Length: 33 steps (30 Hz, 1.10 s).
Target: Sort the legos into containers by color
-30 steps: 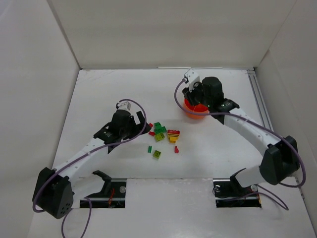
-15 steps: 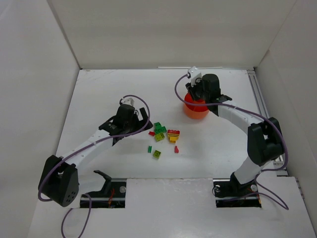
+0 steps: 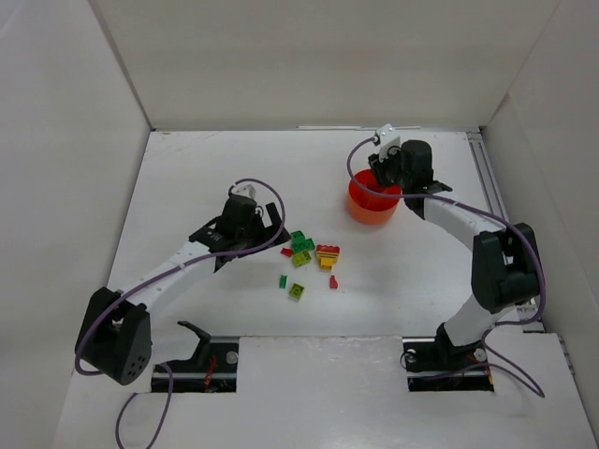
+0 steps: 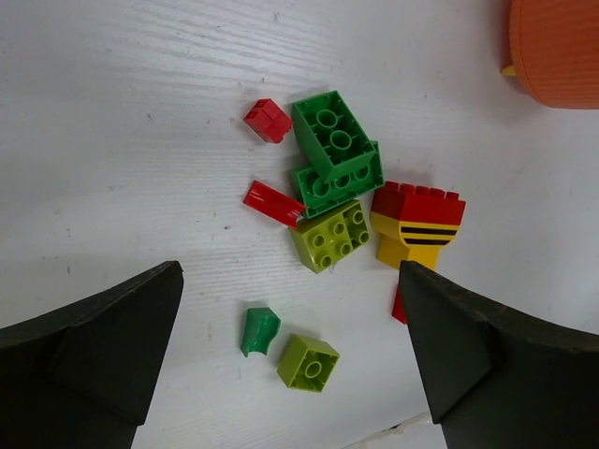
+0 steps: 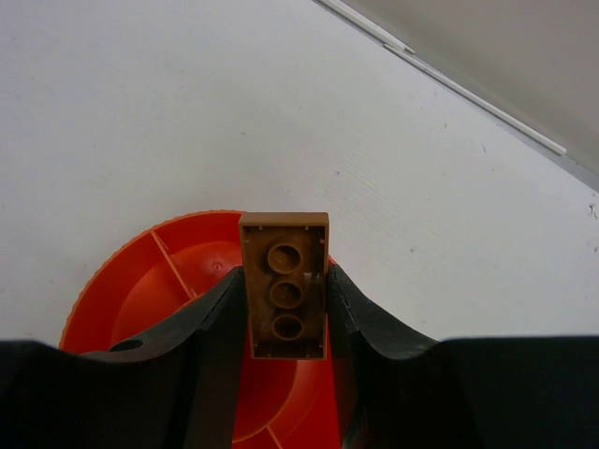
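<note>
Left gripper [image 4: 290, 269] hangs with its jaws spread wide and nothing between them, over the loose legos [image 3: 307, 254]. These lie nearer than the orange bowl [image 3: 372, 204] and to its left, apart from it. Under the gripper, two green bricks [image 4: 335, 154] touch, with a lime brick [image 4: 329, 234] against them and a red-and-yellow piece [image 4: 418, 220] just beside. A flat red bit [image 4: 273, 203], a small green bit [image 4: 259, 329] and a second lime brick [image 4: 308, 360] lie close by. Farther off, the right gripper [image 5: 285, 269] pinches a brown brick [image 5: 285, 299] lengthwise between its fingers, above the bowl's divided compartments.
</note>
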Each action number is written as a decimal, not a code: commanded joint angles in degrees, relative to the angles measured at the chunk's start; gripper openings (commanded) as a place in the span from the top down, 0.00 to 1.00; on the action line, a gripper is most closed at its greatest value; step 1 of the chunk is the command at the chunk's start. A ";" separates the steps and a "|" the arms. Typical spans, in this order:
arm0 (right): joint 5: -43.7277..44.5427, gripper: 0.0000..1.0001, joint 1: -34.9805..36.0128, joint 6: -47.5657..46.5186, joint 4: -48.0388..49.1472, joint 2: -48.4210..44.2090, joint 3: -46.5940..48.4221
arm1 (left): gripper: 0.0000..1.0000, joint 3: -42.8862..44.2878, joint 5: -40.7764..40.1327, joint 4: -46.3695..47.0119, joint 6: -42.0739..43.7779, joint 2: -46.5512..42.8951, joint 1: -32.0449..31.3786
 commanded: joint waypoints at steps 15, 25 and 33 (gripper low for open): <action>-7.19 0.65 -0.99 1.69 3.11 -1.64 -1.72 | 0.00 -0.58 1.48 0.44 -0.72 -3.84 -0.34; -6.57 0.50 -0.99 2.22 3.11 -4.90 -4.18 | 0.00 -1.63 1.48 0.97 -0.72 -3.84 -0.34; -6.57 0.33 -0.99 2.74 3.11 -9.81 -5.85 | 0.00 -2.69 2.54 1.58 -0.72 -3.84 -0.34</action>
